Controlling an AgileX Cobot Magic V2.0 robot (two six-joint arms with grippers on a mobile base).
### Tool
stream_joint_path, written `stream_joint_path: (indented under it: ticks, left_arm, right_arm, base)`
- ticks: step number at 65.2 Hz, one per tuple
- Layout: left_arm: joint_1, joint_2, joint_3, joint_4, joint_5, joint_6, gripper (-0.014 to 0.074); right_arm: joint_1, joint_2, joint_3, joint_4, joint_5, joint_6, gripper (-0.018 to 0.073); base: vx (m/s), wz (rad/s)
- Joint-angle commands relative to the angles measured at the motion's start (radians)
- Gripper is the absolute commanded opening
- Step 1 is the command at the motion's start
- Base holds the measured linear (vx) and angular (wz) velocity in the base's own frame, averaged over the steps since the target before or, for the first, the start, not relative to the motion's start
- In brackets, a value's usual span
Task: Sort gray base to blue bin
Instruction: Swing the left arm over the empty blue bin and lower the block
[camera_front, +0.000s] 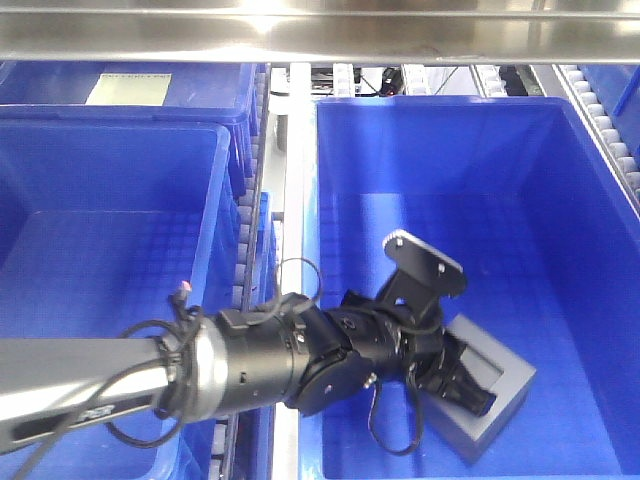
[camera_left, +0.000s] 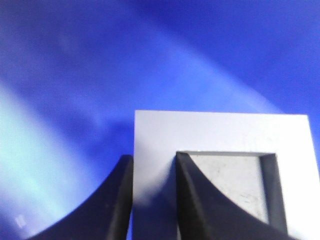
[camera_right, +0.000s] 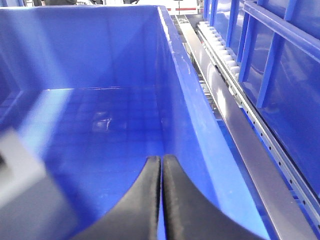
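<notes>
The gray base (camera_front: 492, 398) lies low in the blue bin (camera_front: 440, 108) on the right, near its front, with its square recess facing up. My left gripper (camera_front: 468, 385) reaches in from the left and is shut on one wall of the gray base (camera_left: 220, 131). In the left wrist view one finger (camera_left: 117, 200) presses the outer side and the other sits inside the recess, around the left gripper's (camera_left: 154, 159) midpoint. My right gripper (camera_right: 161, 160) is shut on nothing, above the blue bin's floor (camera_right: 100, 125). The gray base (camera_right: 20, 172) shows blurred at lower left.
A second blue bin (camera_front: 110, 230) stands at left, and another with a pale label (camera_front: 128, 88) behind it. A roller strip (camera_front: 290, 200) separates the bins. A metal beam (camera_front: 320, 35) crosses overhead. Rollers (camera_right: 220, 55) and a steel rail (camera_right: 260, 165) run right of the bin.
</notes>
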Motion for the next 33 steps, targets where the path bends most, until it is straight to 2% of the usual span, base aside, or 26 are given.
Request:
stream_joint_path:
  ticks: [1,11,23,33]
  left_arm:
    - [-0.005,-0.052,-0.039,0.000,-0.064,-0.013,0.0034]
    - [-0.005,-0.051,-0.039,0.000,-0.057,-0.012,0.0120]
    - [-0.005,-0.051,-0.039,0.000,-0.052,-0.012,0.0339]
    - [-0.005,-0.051,-0.039,0.000,-0.054,-0.012,0.0456]
  right_arm:
    - [0.000,-0.002,0.002,-0.008,-0.061,-0.013,-0.0005]
    - [0.000,-0.002,0.002,-0.008,-0.061,-0.013,-0.0005]
    - [0.000,-0.002,0.002,-0.008,-0.061,-0.013,-0.0005]
    - [0.000,-0.002,0.002,-0.008,-0.061,-0.013,-0.0005]
  base:
    - [0.00,0.00]
    - [0.00,0.00]
    - [0.00,0.00]
    - [0.00,0.00]
